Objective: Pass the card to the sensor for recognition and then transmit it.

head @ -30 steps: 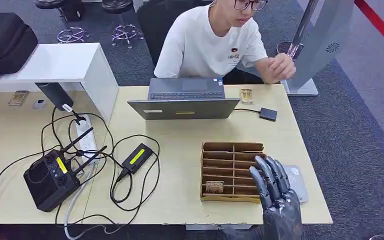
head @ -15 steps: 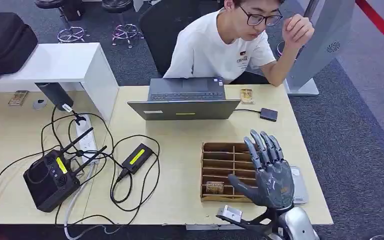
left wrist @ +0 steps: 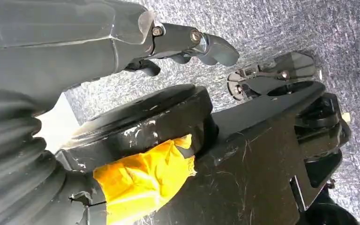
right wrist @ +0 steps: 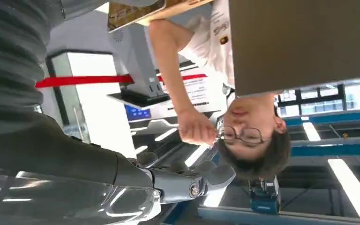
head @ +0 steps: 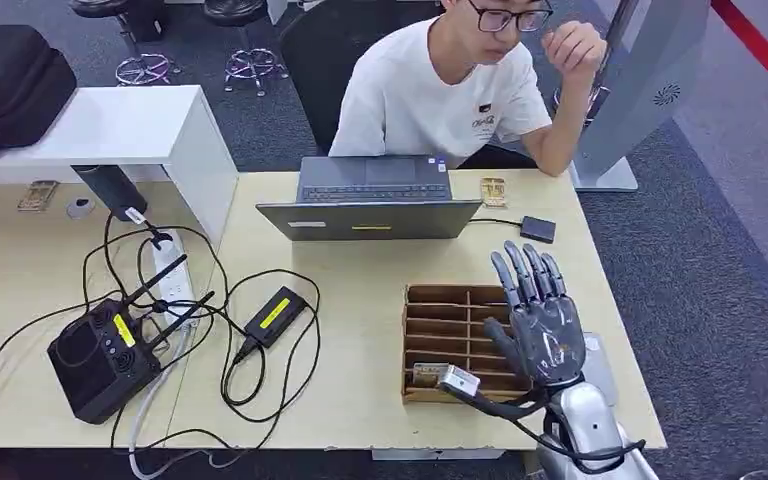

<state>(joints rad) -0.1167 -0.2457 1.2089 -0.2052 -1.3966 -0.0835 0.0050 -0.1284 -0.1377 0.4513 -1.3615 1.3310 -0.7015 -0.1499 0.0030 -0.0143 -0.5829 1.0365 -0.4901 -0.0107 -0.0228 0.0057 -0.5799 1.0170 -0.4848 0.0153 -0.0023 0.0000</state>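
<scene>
Hovering over brown slotted card holder (head: 455,335), right hand (head: 542,325) raised, fingers spread wide, holding nothing. Left hand (left wrist: 187,42) fingers extended, empty.

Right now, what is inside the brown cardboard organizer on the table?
In the cardboard organizer, one card lies in a near-left slot, and the other visible slots look empty. The right hand, fingers spread, hangs over the right side, so those slots are hidden.
</scene>
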